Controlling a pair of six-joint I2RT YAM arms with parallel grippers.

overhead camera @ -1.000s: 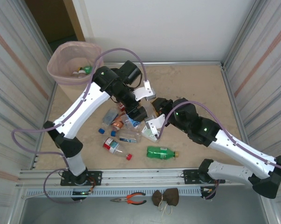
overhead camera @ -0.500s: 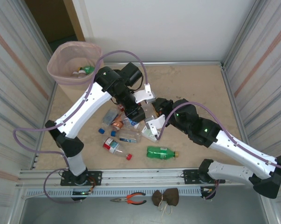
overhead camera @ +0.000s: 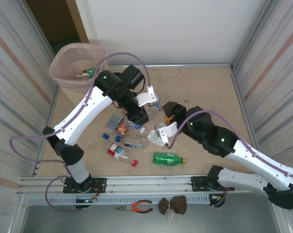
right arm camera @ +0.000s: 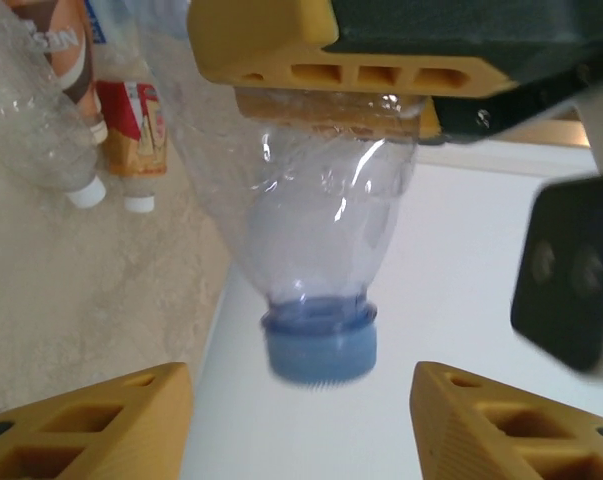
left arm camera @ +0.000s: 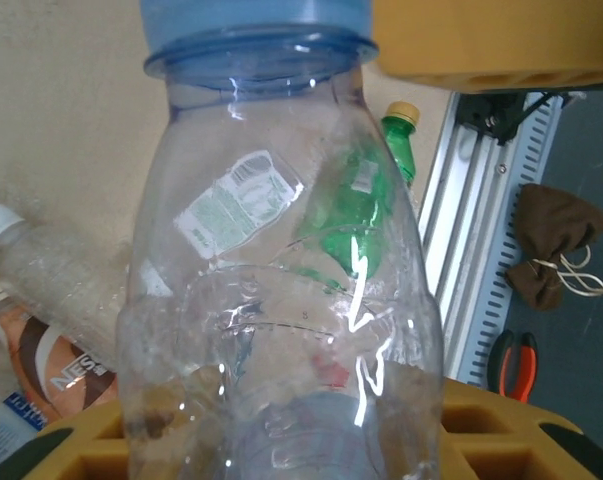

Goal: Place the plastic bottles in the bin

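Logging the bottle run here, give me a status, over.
Left pincer shut on clear blue-capped bottle. Right pincer open, fingers either side of the cap, not touching. Route to bin, far left corner, looks open.

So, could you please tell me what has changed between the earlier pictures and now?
The right pincer opened and let go of the clear blue-capped bottle, and its arm drew back slightly. The left pincer closed on that bottle and now holds it alone. The green bottle and the bin stayed where they were.
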